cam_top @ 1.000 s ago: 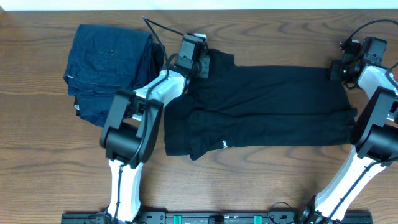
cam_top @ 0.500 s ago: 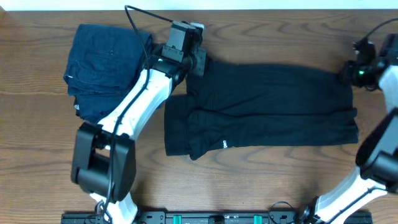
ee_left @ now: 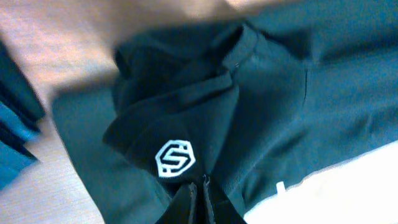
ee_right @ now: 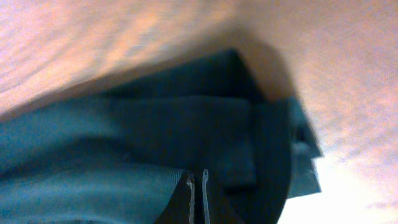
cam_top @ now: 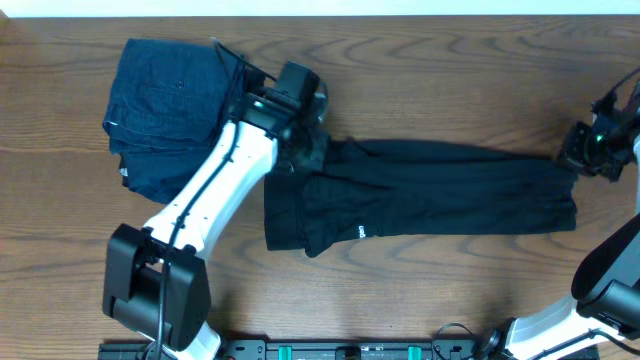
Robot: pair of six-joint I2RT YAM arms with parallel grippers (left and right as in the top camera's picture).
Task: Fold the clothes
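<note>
The left arm (cam_top: 215,185) reaches far across the table (cam_top: 420,70). The right arm (cam_top: 610,280) bends in from the side. The left gripper (cam_top: 308,148) and the right gripper (cam_top: 578,160) each pinch tight on one end of the black T-shirt (cam_top: 440,195), which lies stretched between them.

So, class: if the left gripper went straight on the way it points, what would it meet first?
The left gripper, shut on the black T-shirt, points into that shirt's bunched fold bearing the white hexagon logo; that fabric comes first, probably, though depth is unclear.
</note>
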